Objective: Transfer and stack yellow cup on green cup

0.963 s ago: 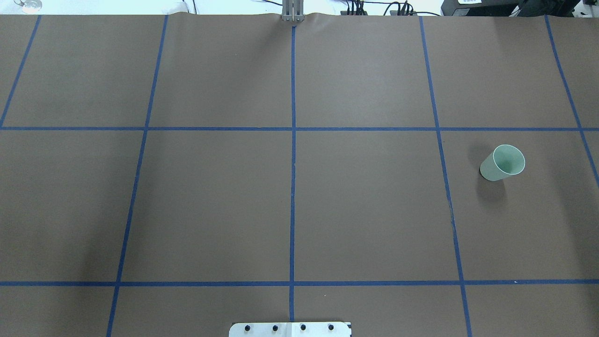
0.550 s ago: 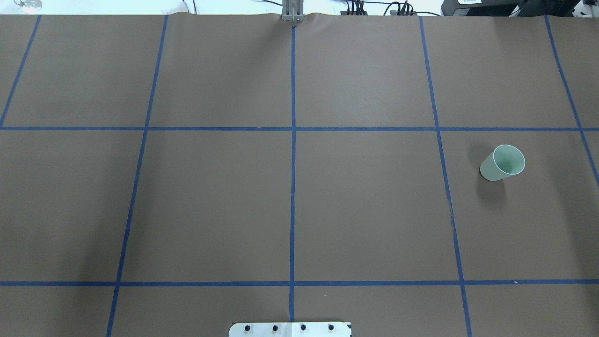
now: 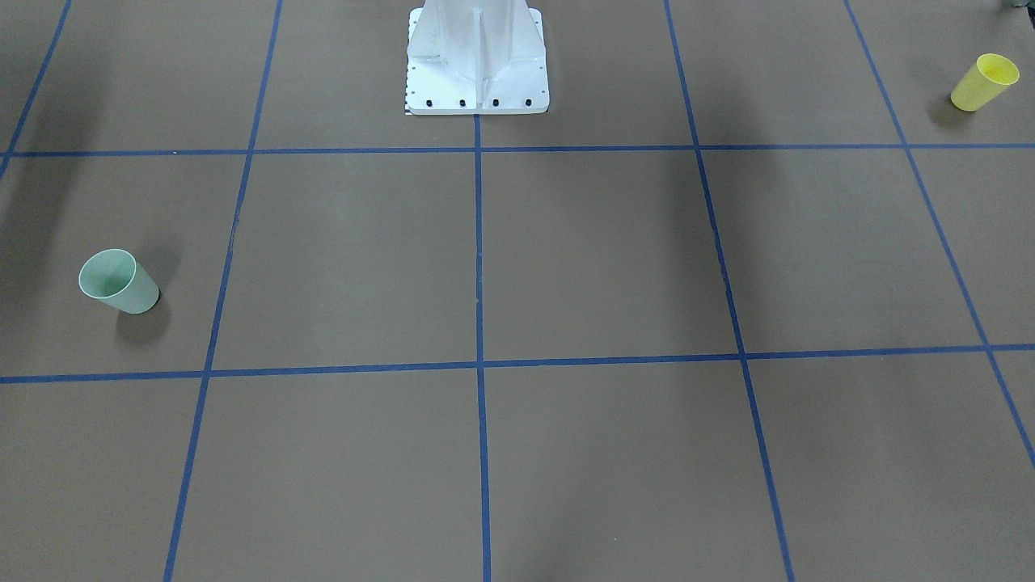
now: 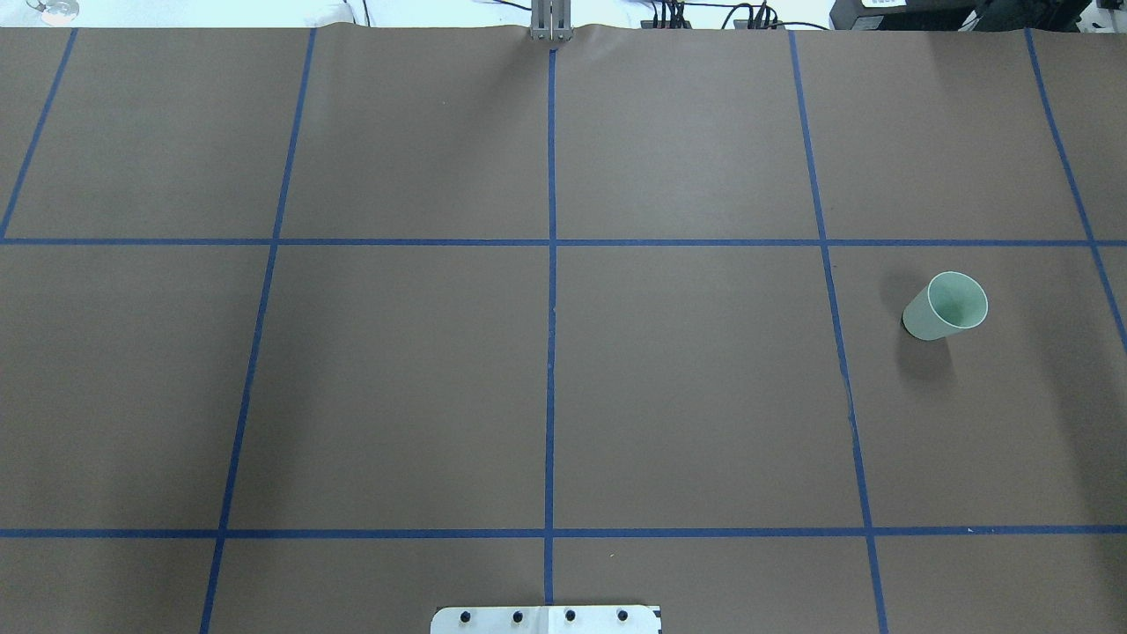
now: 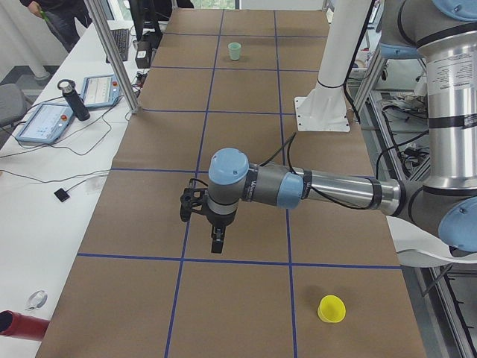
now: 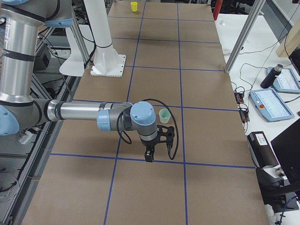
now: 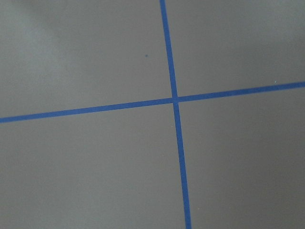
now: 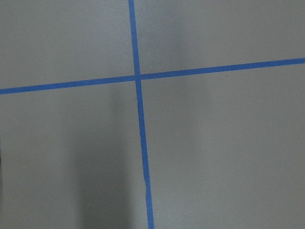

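Surface: brown paper covers the long table (image 4: 396, 379), and blue tape lines (image 4: 551, 264) divide it into large squares.
Robot base: a white pedestal (image 3: 477, 56) stands at the middle of the robot's long edge.
Yellow cup: the yellow cup (image 3: 984, 81) stands upright, mouth up, near the corner where the robot's long edge meets the end on its left. Nothing touches it.
Green cup: the green cup (image 4: 945, 305) stands upright, mouth up, toward the end on the robot's right, about midway between the two long edges. It is well apart from the yellow cup, at the opposite end.
Left arm: it stretches out from the robot's edge, and the left gripper (image 5: 217, 250) hangs above the paper with its fingers pointing down, well apart from the yellow cup.
Left claw: only the side view shows it, and it is spread open.
Right arm: the right gripper (image 6: 148, 157) hangs fingers down above the paper on the green cup's end and does not touch the cup.
Right claw: it too shows only from the side, and it is spread open.
Wrist cameras: each shows only a crossing of blue tape on bare paper.
Side bench: a white bench along the far long edge holds two tablets (image 5: 98, 90) and a dark bottle (image 5: 72, 99).
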